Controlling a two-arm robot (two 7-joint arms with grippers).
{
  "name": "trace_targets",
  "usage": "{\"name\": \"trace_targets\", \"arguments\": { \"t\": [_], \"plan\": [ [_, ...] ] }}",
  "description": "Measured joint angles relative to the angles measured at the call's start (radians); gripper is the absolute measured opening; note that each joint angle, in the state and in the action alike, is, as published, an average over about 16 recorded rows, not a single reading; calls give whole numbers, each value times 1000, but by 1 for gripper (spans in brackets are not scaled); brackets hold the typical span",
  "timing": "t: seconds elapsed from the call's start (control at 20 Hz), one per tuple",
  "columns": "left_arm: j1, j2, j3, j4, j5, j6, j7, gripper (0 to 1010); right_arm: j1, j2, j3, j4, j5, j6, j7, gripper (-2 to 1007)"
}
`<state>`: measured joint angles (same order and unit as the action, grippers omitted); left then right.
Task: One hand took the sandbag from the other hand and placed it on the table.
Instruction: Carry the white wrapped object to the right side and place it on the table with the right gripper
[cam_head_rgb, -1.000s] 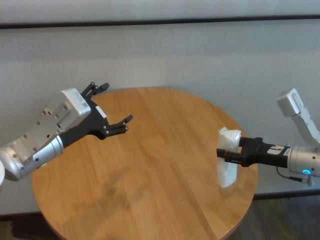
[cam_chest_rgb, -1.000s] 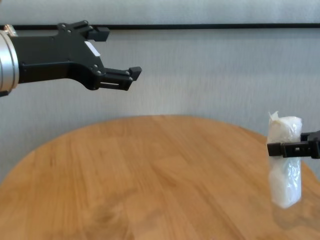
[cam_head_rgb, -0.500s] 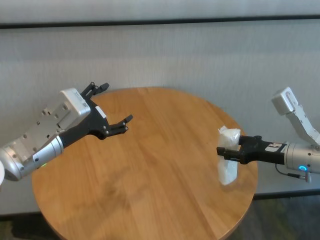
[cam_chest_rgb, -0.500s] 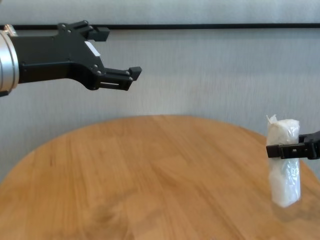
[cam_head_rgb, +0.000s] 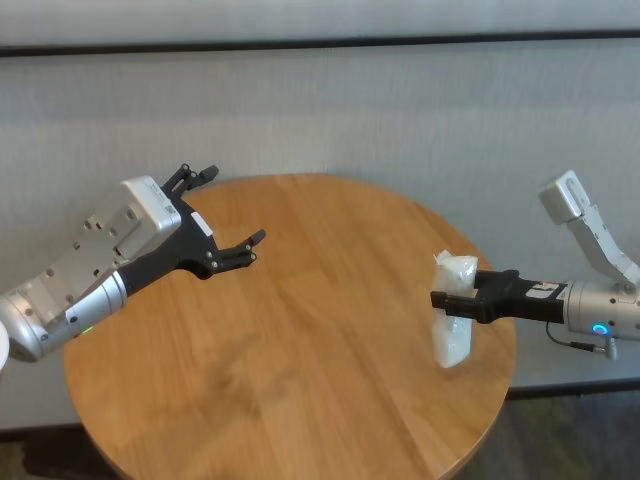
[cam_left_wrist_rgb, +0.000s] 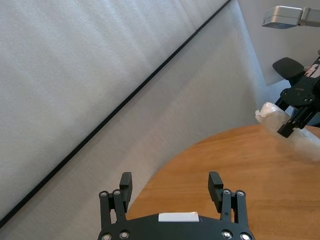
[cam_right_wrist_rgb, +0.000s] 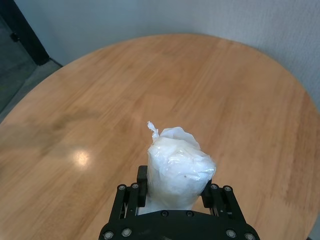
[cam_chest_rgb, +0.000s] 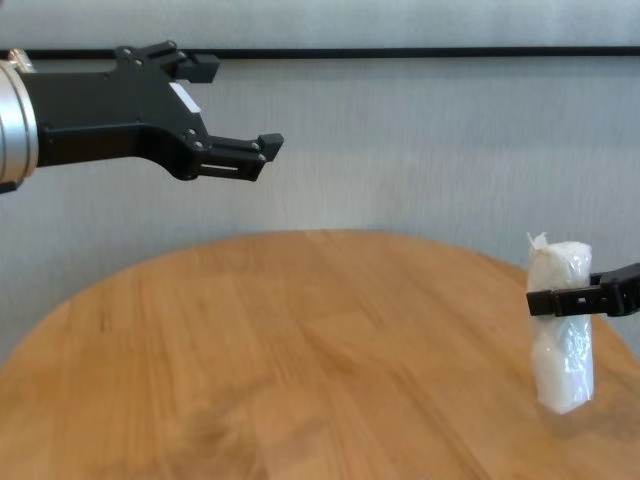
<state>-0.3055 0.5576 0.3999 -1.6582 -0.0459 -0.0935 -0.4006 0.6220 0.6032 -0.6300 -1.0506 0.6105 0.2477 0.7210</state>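
the sandbag (cam_head_rgb: 452, 318) has sunk nearer the bench (cam_head_rgb: 300, 340); right gripper (cam_head_rgb: 452, 300) fingers clamp it, left gripper (cam_head_rgb: 225, 215) fingers gape empty; lower gently before releasing.

My right gripper (cam_head_rgb: 452, 300) reaches in level from the right, blue light on its wrist, fingers clamped tight. My left gripper (cam_head_rgb: 226, 211) hangs raised on the left side, wrist angled up, fingers spread wide with nothing between them.
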Motion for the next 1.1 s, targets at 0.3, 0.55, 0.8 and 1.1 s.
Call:
{"name": "trace_targets", "arguments": {
  "t": [0.3,0.55,0.8,1.1],
  "plan": [
    [0,0,0,0,0,0,0,1001,11,-9,-1,19,-5,4,17,598],
    [0,0,0,0,0,0,0,1001,11,-10,0,20,-5,3,19,639],
    [0,0,0,0,0,0,0,1001,10,-9,0,18,-3,2,18,731],
    [0,0,0,0,0,0,0,1001,8,-8,0,16,-2,2,16,881]
  ]
}}
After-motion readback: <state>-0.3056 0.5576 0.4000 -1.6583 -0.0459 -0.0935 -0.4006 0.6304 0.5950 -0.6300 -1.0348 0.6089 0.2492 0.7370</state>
